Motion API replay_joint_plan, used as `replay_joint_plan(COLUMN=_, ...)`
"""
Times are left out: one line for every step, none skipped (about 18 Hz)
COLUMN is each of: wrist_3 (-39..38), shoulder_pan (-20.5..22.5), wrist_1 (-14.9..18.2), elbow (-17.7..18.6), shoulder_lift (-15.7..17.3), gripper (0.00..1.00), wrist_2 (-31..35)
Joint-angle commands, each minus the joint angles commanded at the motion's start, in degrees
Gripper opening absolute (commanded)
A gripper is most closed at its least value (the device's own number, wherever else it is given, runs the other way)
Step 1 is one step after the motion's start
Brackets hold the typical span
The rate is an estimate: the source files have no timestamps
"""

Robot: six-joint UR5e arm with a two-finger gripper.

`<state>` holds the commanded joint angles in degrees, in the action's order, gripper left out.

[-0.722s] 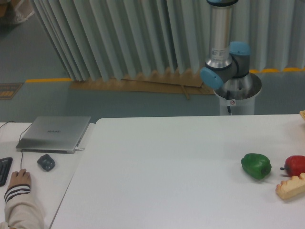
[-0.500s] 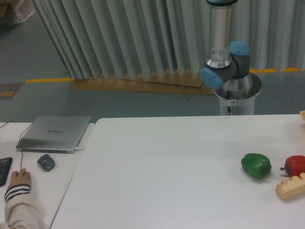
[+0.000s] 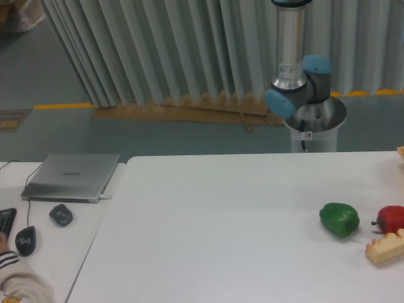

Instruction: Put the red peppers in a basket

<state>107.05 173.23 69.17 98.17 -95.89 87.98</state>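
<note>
The red pepper point(image 3: 392, 219) sits on the white table point(image 3: 233, 221) at the far right edge of the view, partly cut off. It looks round, shiny and smooth, so I think it could slip. It is probably light and a bit hard, like a toy. I would take hold across its fat middle, not by the short dark stem that pokes out to the left.

Just below it, nearly touching, lies a tan bread piece point(image 3: 385, 246). A green pepper point(image 3: 339, 219) sits just beside it to the left. I must not grab that one.

I see no basket anywhere, only a small tan corner at the right edge, and I cannot tell what it is.

My jaws are out of view. Only my arm point(image 3: 297, 69) shows behind the table, so I cannot tell how wide they are or if they hold anything.

Far left there is a laptop point(image 3: 71, 176) with tiny writing on its lid, too small to read. A small label on my base is also too small.
</note>
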Motion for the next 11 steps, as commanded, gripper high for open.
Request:
replay_joint_plan(wrist_3=0.0, shoulder_pan=-0.1, wrist_1=0.0, elbow=0.0, shoulder_lift=0.0, gripper=1.0, wrist_2=0.1)
replay_joint_plan(wrist_3=0.0, shoulder_pan=0.0, wrist_1=-0.1, elbow=0.0, shoulder_lift=0.0, gripper=1.0, wrist_2=0.1)
replay_joint_plan(wrist_3=0.0, shoulder_pan=-0.1, wrist_1=0.0, elbow=0.0, shoulder_lift=0.0, gripper=1.0, wrist_2=0.1)
replay_joint_plan(wrist_3=0.0, shoulder_pan=-0.1, wrist_1=0.0, elbow=0.0, shoulder_lift=0.0, gripper=1.0, wrist_2=0.1)
replay_joint_plan(wrist_3=0.0, shoulder_pan=-0.1, wrist_1=0.0, elbow=0.0, shoulder_lift=0.0, gripper=1.0, wrist_2=0.1)
replay_joint_plan(wrist_3=0.0, shoulder_pan=-0.1, wrist_1=0.0, elbow=0.0, shoulder_lift=0.0, gripper=1.0, wrist_2=0.2)
replay_joint_plan(wrist_3=0.0, shoulder_pan=-0.1, wrist_1=0.0, elbow=0.0, shoulder_lift=0.1, gripper=1.0, wrist_2=0.2)
replay_joint_plan(wrist_3=0.0, shoulder_pan=-0.1, wrist_1=0.0, elbow=0.0, shoulder_lift=0.2, gripper=1.0, wrist_2=0.8)
replay_joint_plan(wrist_3=-0.1, shoulder_pan=-0.2, wrist_1=0.0, elbow=0.0, shoulder_lift=0.3, gripper=1.0, wrist_2=1.5)
replay_joint_plan(wrist_3=-0.1, shoulder_pan=-0.6, wrist_1=0.0, elbow=0.0, shoulder_lift=0.4, gripper=1.0, wrist_2=1.9)
replay_joint_plan(wrist_3=-0.1, shoulder_pan=-1.0, wrist_1=0.0, elbow=0.0, shoulder_lift=0.4, gripper=1.0, wrist_2=1.9)
